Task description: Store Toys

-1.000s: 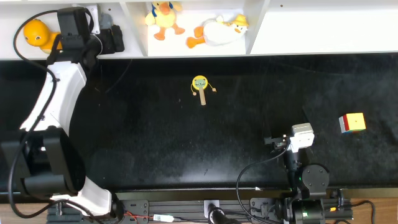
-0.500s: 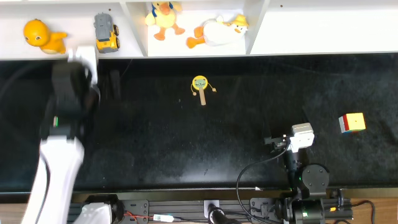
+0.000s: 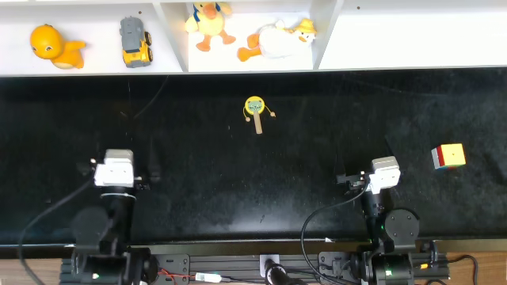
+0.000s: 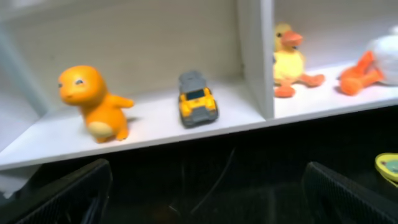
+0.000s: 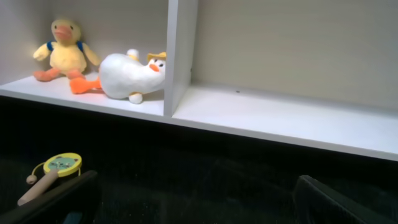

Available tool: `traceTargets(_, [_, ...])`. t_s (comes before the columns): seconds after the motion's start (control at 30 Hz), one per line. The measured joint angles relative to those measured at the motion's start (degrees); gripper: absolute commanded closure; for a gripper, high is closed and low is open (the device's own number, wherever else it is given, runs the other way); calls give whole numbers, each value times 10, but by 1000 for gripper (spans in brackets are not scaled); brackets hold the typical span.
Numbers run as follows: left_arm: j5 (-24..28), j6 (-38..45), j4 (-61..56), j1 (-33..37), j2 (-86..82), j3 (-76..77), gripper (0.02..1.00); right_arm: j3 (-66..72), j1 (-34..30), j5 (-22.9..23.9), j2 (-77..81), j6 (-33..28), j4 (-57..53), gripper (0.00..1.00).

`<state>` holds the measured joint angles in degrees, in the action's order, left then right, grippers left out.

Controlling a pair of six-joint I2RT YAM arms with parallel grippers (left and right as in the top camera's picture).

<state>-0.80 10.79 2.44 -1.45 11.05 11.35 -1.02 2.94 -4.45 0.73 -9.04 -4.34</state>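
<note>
A small yellow rattle drum (image 3: 255, 109) on a wooden stick lies on the black table (image 3: 238, 182), just in front of the shelf. A coloured cube (image 3: 448, 156) sits at the table's right side. On the white shelf (image 3: 396, 47) stand an orange figure (image 3: 55, 44), a yellow toy truck (image 3: 135, 41), a yellow plush duck (image 3: 209, 20) and a white plush duck (image 3: 277, 39). My left gripper (image 4: 205, 186) is raised over the table's near left, open and holding nothing. My right gripper (image 5: 198, 190) sits at the near right, also open and holding nothing.
White dividers (image 3: 176, 36) split the shelf into compartments. The right compartment (image 5: 280, 118) holds nothing. Wide bare black table lies between the two arms and the shelf.
My left arm has drawn back from the shelf's left compartment to the table's near left, leaving the yellow truck standing beside the orange figure. The right arm has not moved.
</note>
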Motion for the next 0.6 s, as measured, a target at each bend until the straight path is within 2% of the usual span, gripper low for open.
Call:
traceTargets(0.17, [32, -3, -93, -1, -48, -89, 23, 0, 0, 0, 0, 0, 0, 5])
traceTargets(0.4, [47, -10, 10, -2, -101, -108, 25, 0, 0, 0, 0, 0, 0, 5])
traceTargets(0.6, [49, -14, 18, -5, -101, -108, 23, 0, 0, 0, 0, 0, 0, 5])
